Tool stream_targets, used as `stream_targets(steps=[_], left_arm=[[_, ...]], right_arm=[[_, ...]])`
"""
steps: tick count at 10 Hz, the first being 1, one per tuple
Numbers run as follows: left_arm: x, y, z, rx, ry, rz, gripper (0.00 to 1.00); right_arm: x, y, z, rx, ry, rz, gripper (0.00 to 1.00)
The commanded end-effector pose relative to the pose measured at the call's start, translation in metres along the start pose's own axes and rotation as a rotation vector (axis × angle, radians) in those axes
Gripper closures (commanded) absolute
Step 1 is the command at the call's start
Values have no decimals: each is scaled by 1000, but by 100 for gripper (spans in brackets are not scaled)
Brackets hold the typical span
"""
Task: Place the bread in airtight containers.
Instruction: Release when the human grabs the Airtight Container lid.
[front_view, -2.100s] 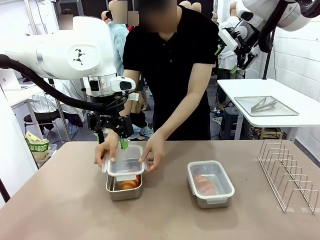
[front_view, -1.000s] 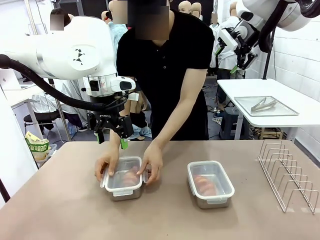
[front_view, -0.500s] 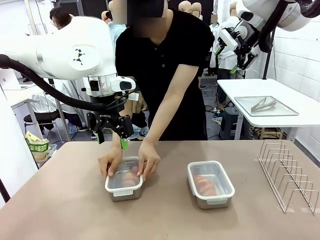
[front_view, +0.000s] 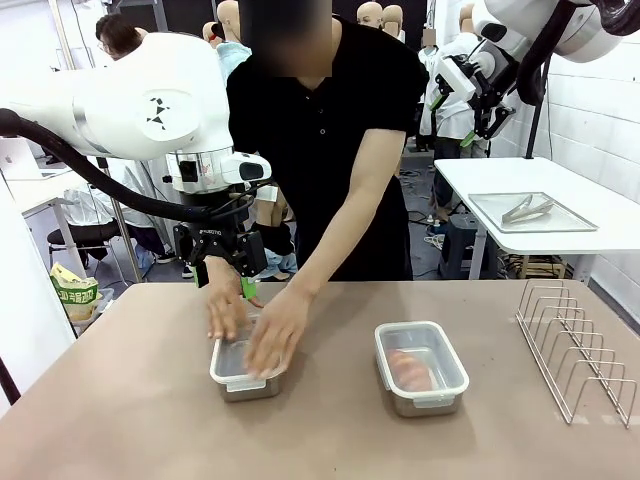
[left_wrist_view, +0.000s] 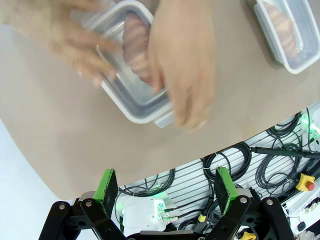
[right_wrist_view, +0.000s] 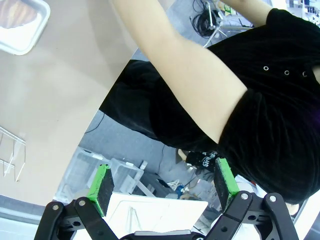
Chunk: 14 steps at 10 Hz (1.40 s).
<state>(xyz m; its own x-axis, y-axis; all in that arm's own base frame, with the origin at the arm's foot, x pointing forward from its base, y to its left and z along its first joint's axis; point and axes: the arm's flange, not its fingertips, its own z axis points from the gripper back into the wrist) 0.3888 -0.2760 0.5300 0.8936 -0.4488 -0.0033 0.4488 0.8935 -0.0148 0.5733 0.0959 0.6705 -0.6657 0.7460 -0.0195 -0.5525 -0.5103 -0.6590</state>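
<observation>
Steel container (front_view: 247, 372) holding bread (left_wrist_view: 136, 45) sat near the table's left edge under the person's hands (front_view: 272, 335), directly below the open, empty left tool (front_view: 225, 262); right tool (front_view: 482, 92) open, raised well apart

We see left arm reaching in from picture left, wrist pointing down, left gripper (front_view: 222, 276) hanging above table, fingers spread wide, nothing between green pads (left_wrist_view: 106, 184). Right arm raised high at upper right, right gripper (front_view: 452, 105) well above table, jaws wide apart, empty; green pads (right_wrist_view: 101, 186) stand clear in its wrist view. Person's two hands press down side by side below left gripper: one hand (front_view: 226, 312) at picture left, other hand (front_view: 275, 338) at right, palm flat, fingers spread.
</observation>
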Motion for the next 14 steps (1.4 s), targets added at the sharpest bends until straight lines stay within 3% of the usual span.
stream_targets(steps=[1, 14], left_arm=[[-1, 1, 2, 8, 0, 2, 0], [-1, 1, 2, 8, 0, 2, 0]], right_arm=[[0, 0, 0, -7, -2, -5, 0], [0, 0, 0, -7, -2, -5, 0]])
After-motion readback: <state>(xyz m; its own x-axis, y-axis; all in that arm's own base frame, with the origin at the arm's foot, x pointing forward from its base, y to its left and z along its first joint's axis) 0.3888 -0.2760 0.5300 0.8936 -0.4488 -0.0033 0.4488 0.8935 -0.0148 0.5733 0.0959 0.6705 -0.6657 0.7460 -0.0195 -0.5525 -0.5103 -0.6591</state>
